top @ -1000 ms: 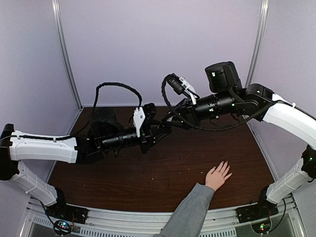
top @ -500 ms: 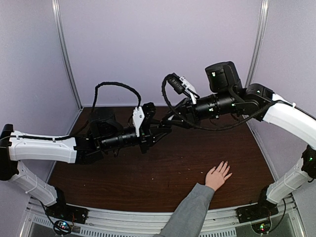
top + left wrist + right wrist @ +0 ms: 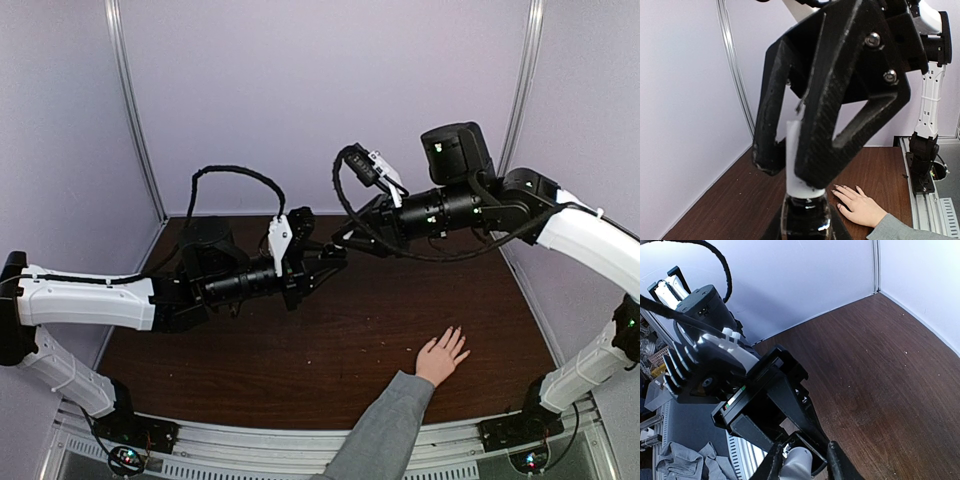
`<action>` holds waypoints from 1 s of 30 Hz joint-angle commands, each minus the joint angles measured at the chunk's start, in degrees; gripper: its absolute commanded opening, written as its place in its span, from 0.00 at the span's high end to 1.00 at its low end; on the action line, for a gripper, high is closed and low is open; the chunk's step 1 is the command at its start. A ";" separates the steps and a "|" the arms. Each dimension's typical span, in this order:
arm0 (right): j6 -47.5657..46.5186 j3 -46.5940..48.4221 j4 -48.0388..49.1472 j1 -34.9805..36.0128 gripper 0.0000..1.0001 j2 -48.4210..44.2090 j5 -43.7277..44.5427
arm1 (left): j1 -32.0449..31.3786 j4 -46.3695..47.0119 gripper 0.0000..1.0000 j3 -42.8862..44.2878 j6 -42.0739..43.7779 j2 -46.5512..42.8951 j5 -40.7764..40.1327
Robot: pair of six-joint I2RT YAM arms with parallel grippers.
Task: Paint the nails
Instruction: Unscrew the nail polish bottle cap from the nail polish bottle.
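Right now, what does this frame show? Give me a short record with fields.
left gripper: shut on polish bottle, held above the table
right gripper: part open around the bottle's white cap
hand: flat on the table, fingers spread, near the right arm's base
nails: too small to tell if painted
grippers to hand: well apart, neither touches it

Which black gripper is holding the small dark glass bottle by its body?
The left gripper, clamped low on the small dark bottle; the right gripper is open around its white cap instead.
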 commanded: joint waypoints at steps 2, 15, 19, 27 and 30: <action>-0.11 0.86 0.87 -0.43 0.69 -1.79 0.07 | -0.13 3.33 1.00 0.11 0.60 -1.17 -0.82; 0.36 0.50 0.79 -0.52 0.65 -1.10 0.01 | -0.18 4.44 1.00 -0.08 0.51 -1.74 -1.54; 0.33 0.49 0.82 -0.56 0.69 -1.19 0.14 | -0.14 4.85 1.00 -0.31 0.43 -1.83 -1.73; 0.20 0.48 1.05 -0.61 0.78 -1.44 -0.32 | -0.14 5.18 1.00 -0.42 0.29 -1.53 -1.83; -0.45 0.55 1.40 -0.61 0.85 -1.45 -1.64 | -0.16 4.82 1.00 -0.22 0.07 -1.33 -1.10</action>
